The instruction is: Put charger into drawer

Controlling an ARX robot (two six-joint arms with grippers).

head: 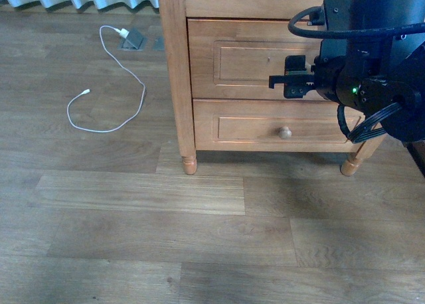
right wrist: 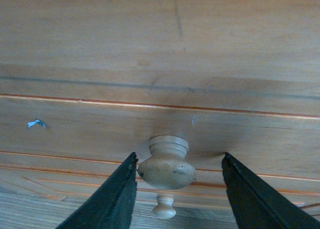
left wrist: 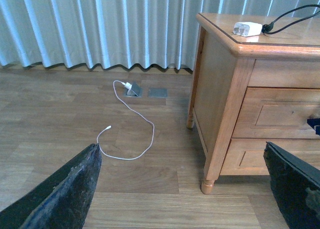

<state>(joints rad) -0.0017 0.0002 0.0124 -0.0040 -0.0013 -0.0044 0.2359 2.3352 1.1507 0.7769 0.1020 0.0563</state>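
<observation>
Front: right gripper (head: 285,79) is level against the shut honey-coloured wooden upper drawer (head: 246,58) of the nightstand (head: 174,85), arm reaching straight at its panel.
Left wrist: small white charger block (left wrist: 248,28) with black cable (left wrist: 290,16) lies on the nightstand top, above the drawer. Left gripper (left wrist: 181,150) is low and well off, jaws wide apart.
Right wrist: round pale wooden knob (right wrist: 166,168) sits between the right jaws, which are apart and not touching it.
</observation>
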